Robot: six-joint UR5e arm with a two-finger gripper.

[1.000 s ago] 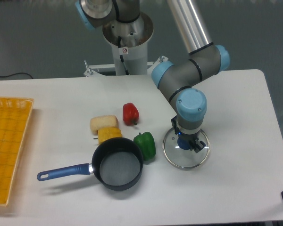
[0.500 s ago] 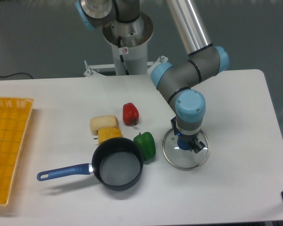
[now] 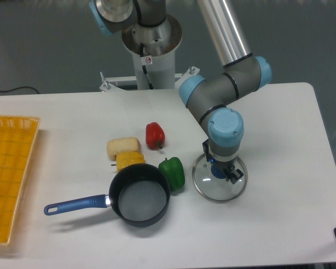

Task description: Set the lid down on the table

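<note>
The lid (image 3: pixel 213 189), a round glass disc with a metal rim and a blue knob, lies flat or nearly flat on the white table (image 3: pixel 280 145), right of the green pepper. My gripper (image 3: pixel 219 168) points straight down over the lid's centre, with its fingers open around the knob. The wrist hides most of the knob. I cannot tell whether the rim touches the tabletop or hovers just above it.
A dark saucepan (image 3: pixel 140 196) with a blue handle stands left of the lid, uncovered. A green pepper (image 3: pixel 172 172) sits between the pan and the lid. A red pepper (image 3: pixel 154 135), a beige block (image 3: pixel 123 147) and a yellow block (image 3: pixel 130 161) lie behind the pan. An orange tray (image 3: pixel 8 174) is at the far left.
The gripper and the lid have shifted together a few pixels to the left. Nothing else has moved.
</note>
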